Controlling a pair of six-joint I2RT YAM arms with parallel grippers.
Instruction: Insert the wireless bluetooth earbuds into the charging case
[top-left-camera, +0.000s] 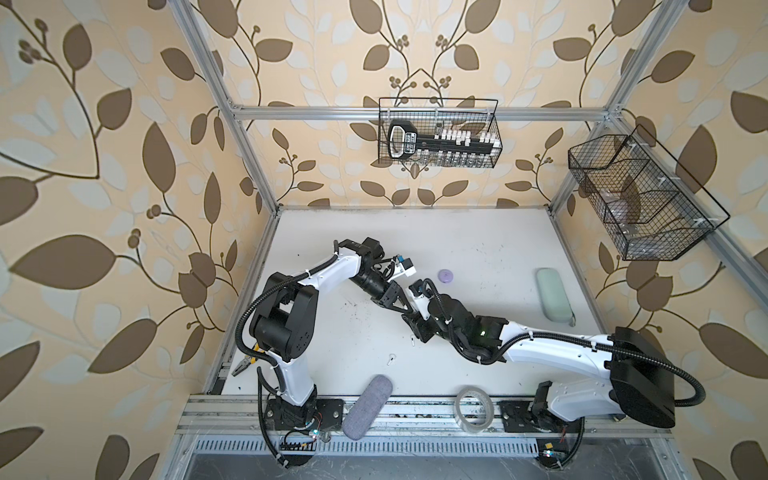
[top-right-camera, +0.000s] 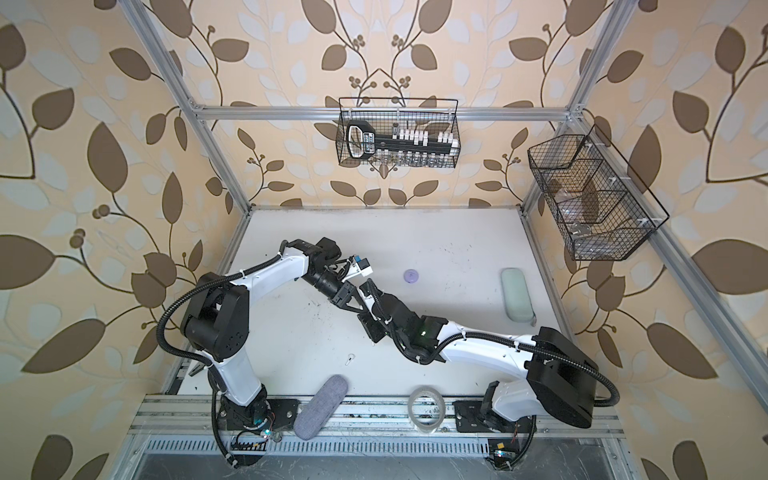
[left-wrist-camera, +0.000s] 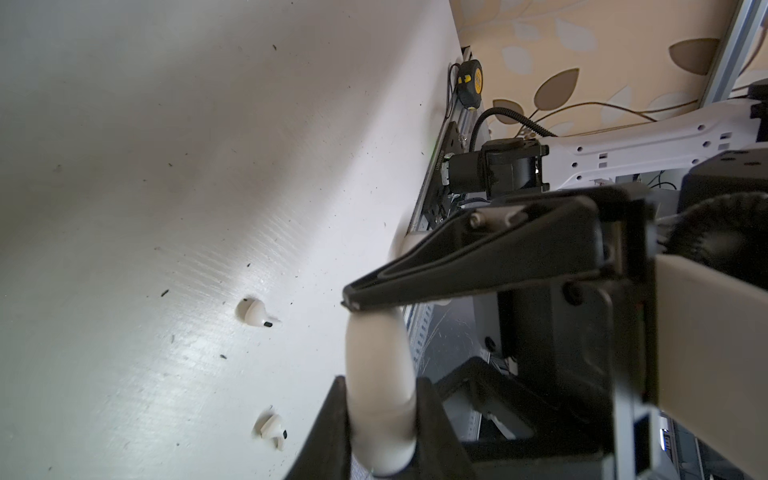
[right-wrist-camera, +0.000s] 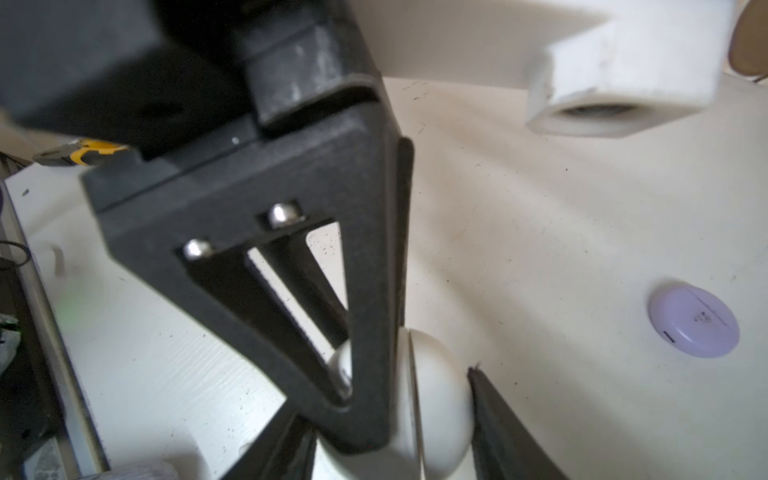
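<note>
From my console, the left gripper (left-wrist-camera: 379, 380) has its jaws drawn in narrow on the white charging case (right-wrist-camera: 436, 395), with a finger on either side of it, so that arm is holding the case. The right gripper (left-wrist-camera: 353, 301) meets the same case from the opposite side with its jaws spread wider. One finger (right-wrist-camera: 494, 415) sits right at the case's face, but the left gripper hides its partner, so I cannot tell whether that pair presses on the case or stands just off it. The case's seam shows as a thin line, lid down. On the right-hand frame hangs a mesh basket (top-left-camera: 665, 245) of three compartments holding something clear, too faint for me to name. On the back rail a wire basket (top-left-camera: 457, 120) carries a black-handled rack (top-left-camera: 401, 139) lined with small white pieces. The lilac charging case (top-left-camera: 446, 275) lies shut on the table (top-left-camera: 478, 232), well apart from both grippers. Two white earbuds (left-wrist-camera: 252, 313) lie loose on the table near the grippers, outside either case.
</note>
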